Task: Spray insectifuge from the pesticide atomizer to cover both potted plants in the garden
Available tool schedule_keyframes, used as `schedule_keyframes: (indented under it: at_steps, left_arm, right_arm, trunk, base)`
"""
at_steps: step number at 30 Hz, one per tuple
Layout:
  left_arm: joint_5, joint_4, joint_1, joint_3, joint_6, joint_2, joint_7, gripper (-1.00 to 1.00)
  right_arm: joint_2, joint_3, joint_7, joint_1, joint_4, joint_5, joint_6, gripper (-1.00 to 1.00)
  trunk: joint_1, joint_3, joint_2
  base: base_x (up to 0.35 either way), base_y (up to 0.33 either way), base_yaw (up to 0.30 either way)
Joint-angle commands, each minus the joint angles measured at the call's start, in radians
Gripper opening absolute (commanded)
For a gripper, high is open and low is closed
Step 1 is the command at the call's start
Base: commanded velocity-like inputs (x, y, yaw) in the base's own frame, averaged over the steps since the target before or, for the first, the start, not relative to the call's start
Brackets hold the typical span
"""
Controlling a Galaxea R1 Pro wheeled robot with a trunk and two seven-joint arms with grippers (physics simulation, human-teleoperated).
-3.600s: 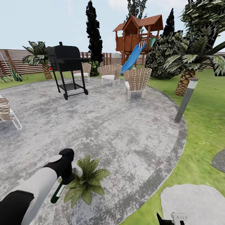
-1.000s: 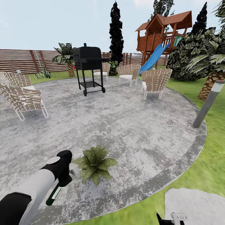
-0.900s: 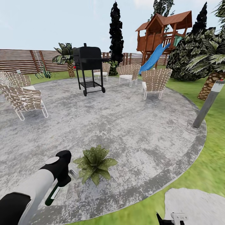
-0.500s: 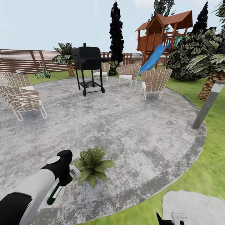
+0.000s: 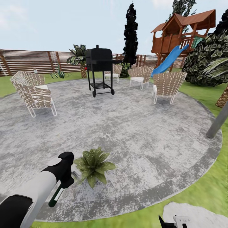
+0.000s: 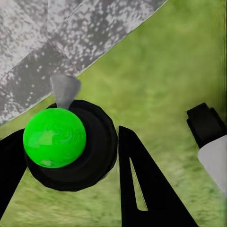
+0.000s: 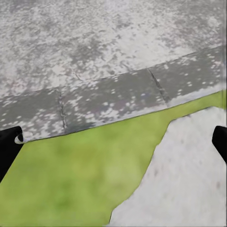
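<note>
Left gripper [image 5: 65,180] pinching the pesticide atomizer [image 5: 57,193] beside a potted plant [image 5: 93,164] on the round grey patio [image 5: 136,133].

In the head view, lower left, the bottle hangs tilted below the black wrist, its dark green body and white label strip pointing down-left and its pale grey spray head [image 5: 75,174] just beside the plant's leaves. In the left wrist view the bottle's bright green end [image 6: 54,137] sits in a black ring between the two dark fingers [image 6: 142,189], clamped on either side, over lawn and patio edge. The right gripper [image 5: 175,220] shows at the bottom edge; in the right wrist view its fingertips [image 7: 8,147] stand spread wide over grass, a paving border and a pale stepping stone [image 7: 184,175]. Upper frame: a black barbecue [image 5: 99,71], woven chairs [image 5: 33,91], and a wooden playhouse [image 5: 183,33].
</note>
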Motion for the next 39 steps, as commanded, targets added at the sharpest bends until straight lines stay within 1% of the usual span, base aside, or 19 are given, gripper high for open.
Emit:
schedule_keyframes:
  at_steps: [1, 23, 30, 34, 37, 39]
  left_arm:
    - [-0.007, -0.002, -0.001, -0.005, 0.007, 0.001, -0.010, -1.00]
    - [-0.007, -0.002, -0.001, -0.004, 0.008, 0.002, -0.010, -1.00]
    - [-0.007, -0.024, -0.001, -0.005, 0.008, 0.002, -0.010, -1.00]
    - [-0.006, -0.026, 0.001, -0.008, 0.008, 0.000, -0.010, -1.00]
    - [-0.007, -0.029, 0.001, -0.005, 0.008, -0.024, -0.010, -1.00]
    - [-0.007, -0.042, -0.001, -0.007, 0.008, -0.059, -0.010, -1.00]
  right_arm:
    - [0.000, -0.009, 0.008, -0.001, 0.000, 0.002, -0.002, 1.00]
    - [-0.001, -0.008, 0.008, -0.001, -0.001, 0.002, -0.003, 1.00]
    - [0.000, -0.008, 0.008, -0.001, -0.001, 0.002, -0.002, 1.00]
    - [0.000, -0.008, 0.008, -0.001, -0.001, 0.002, -0.002, 1.00]
    - [0.000, -0.008, 0.008, -0.001, -0.001, 0.002, -0.002, 1.00]
    - [0.000, -0.008, 0.008, -0.001, 0.000, 0.002, -0.002, 1.00]
  trunk:
    - [0.000, -0.001, 0.000]
    - [0.000, -0.001, 0.000]
    - [0.000, -0.001, 0.000]
    - [0.000, -0.001, 0.000]
    - [0.000, -0.001, 0.000]
    - [0.000, -0.001, 0.000]
  base:
    - [0.000, -0.271, 0.028]
    - [0.017, -0.265, 0.012]
    - [0.005, -0.031, 0.259]
    - [0.000, 0.000, 0.072]
    - [0.000, 0.000, 0.004]
    - [0.000, 0.000, 0.000]
